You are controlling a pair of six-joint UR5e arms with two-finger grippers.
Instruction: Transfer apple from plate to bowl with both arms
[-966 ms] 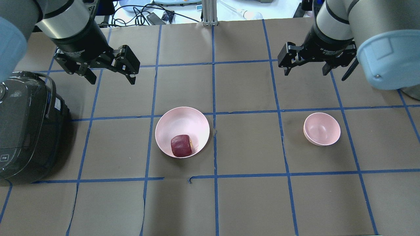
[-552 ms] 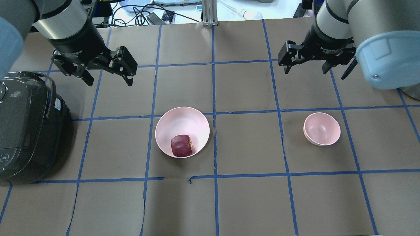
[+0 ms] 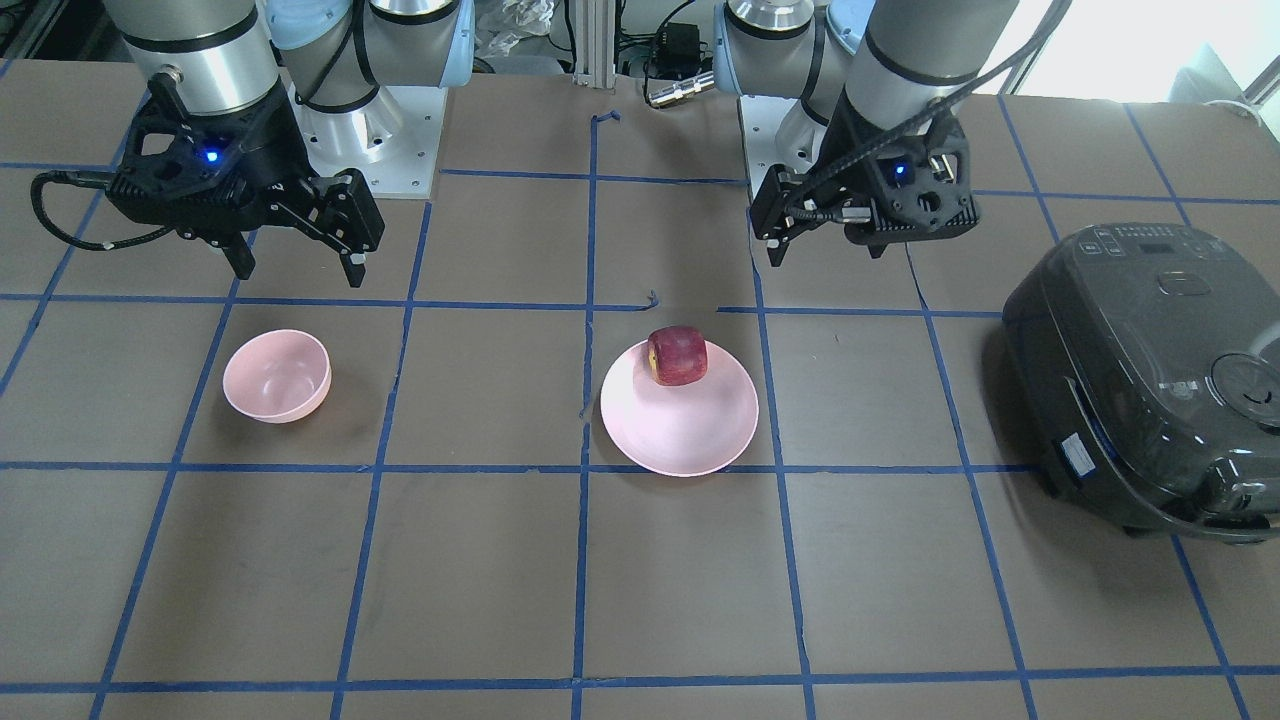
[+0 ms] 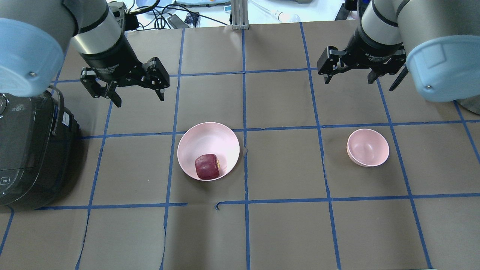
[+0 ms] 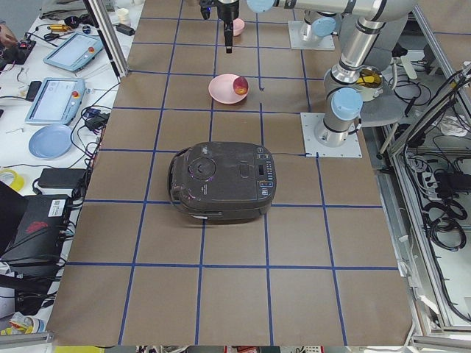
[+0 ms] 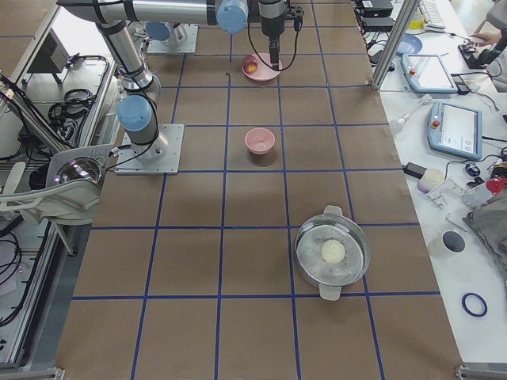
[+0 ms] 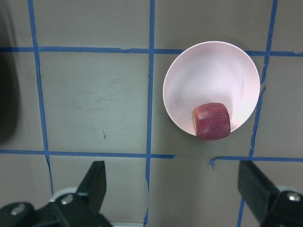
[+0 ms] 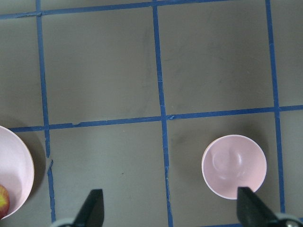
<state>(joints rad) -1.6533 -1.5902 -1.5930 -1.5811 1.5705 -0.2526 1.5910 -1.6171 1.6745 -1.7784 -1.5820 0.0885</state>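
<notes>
While the apple [image 4: 207, 166] lies on the plate [image 4: 208, 137], against the rim on the robot's side, nothing is gripped by either arm. The plate is set near the middle of the bench [image 4: 285, 232]. The bowl [image 4: 368, 147] is stood upright well apart from it, toward the robot's right.

The left arm [image 4: 107, 41] is poised above the bench, about as far out as the plate and to its left. Its jaws are spread apart and pointed down. The apple is well apart from them, neither touched nor enclosed. From the left wrist camera the apple is seen ahead of the jaws, off toward that view's right side.

The right arm [image 4: 378, 26] is poised high above the bench, about as far out as the bowl and slightly toward the middle. Its jaws are likewise spread apart, with nothing between them. The apple is farther still from these jaws, and the bowl is found nearer to them than the plate is.

A dark rice cooker [image 4: 26, 150] is stood at the bench's left end, close to the left arm.
</notes>
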